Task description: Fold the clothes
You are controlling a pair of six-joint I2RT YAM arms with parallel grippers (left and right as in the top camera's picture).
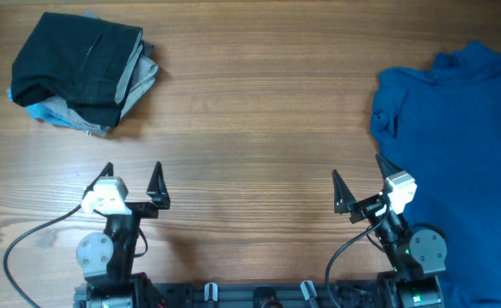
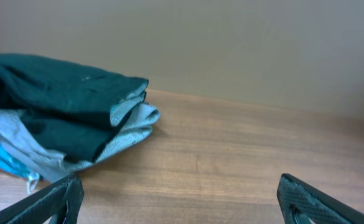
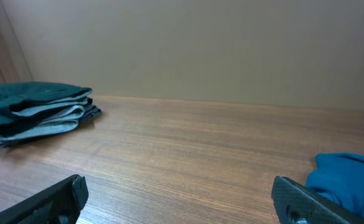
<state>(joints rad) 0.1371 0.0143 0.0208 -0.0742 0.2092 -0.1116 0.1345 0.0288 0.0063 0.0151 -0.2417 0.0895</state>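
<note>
Left gripper (image 1: 132, 171): jaws spread wide, nothing between them. It sits at the near edge of the table (image 1: 259, 128), left of centre, fingers pointing toward the far side. The left wrist view confirms bare wood between the two fingertips.

Right gripper (image 1: 358, 168): jaws likewise spread wide and empty. It sits at the near edge, right of centre, angled slightly to the left. The right wrist view shows only table surface in the gap.

Clothes, item one: a folded stack in the far left corner of the table, well apart from both grippers. A black garment (image 1: 79, 56) lies on top and covers most of the stack. A grey garment (image 1: 143, 77) shows beneath it, its layered edges protruding on the right side. A light blue piece (image 1: 49, 113) shows at the bottom, on the near left corner of the stack.

Clothes, item two: a blue garment (image 1: 456, 154) lies spread and unfolded on the right side of the table, running out of the overhead view at the right. Its left edge is creased and lies just beside the right gripper's outer finger; whether the two touch cannot be told. It also reaches the right arm's base.

A black cable (image 1: 27, 248) loops on the table beside the left arm's base.
</note>
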